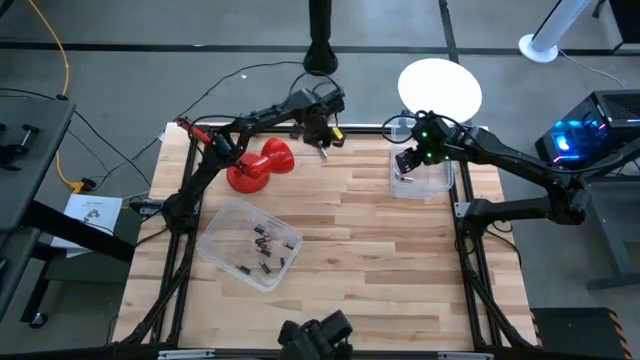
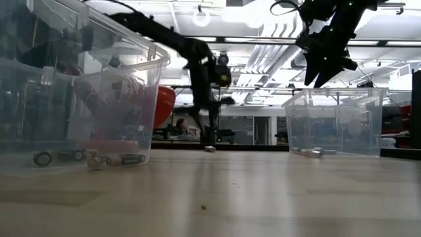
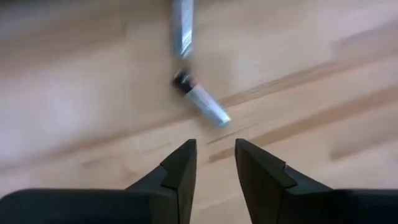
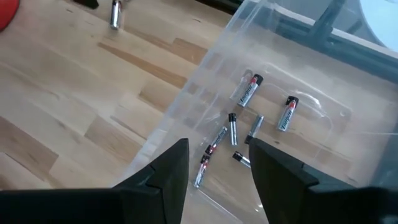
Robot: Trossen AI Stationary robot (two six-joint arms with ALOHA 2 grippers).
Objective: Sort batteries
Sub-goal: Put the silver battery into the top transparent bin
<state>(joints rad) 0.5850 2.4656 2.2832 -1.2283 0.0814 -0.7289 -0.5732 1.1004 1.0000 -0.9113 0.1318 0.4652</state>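
Observation:
A silvery battery [image 3: 203,101] with a dark end lies on its side on the bare wood near the table's far edge; it also shows as the battery [image 2: 210,149] in the low view. My left gripper [image 3: 215,157] hovers open just above it, touching nothing. My right gripper [image 4: 217,158] is open over the right clear bin [image 1: 421,182], where several silvery batteries [image 4: 247,92] lie on the floor. Dark batteries [image 1: 264,243] lie in the left clear bin [image 1: 249,243]. A blurred silvery streak [image 3: 182,28] shows beyond the lone battery.
The red plunger-like tool [image 1: 260,166] lies on the table beside my left arm, between the left bin and the far edge. A white round disc [image 1: 440,88] sits beyond the far edge. Bare wood [image 1: 370,260] stretches between the two bins and toward the near edge.

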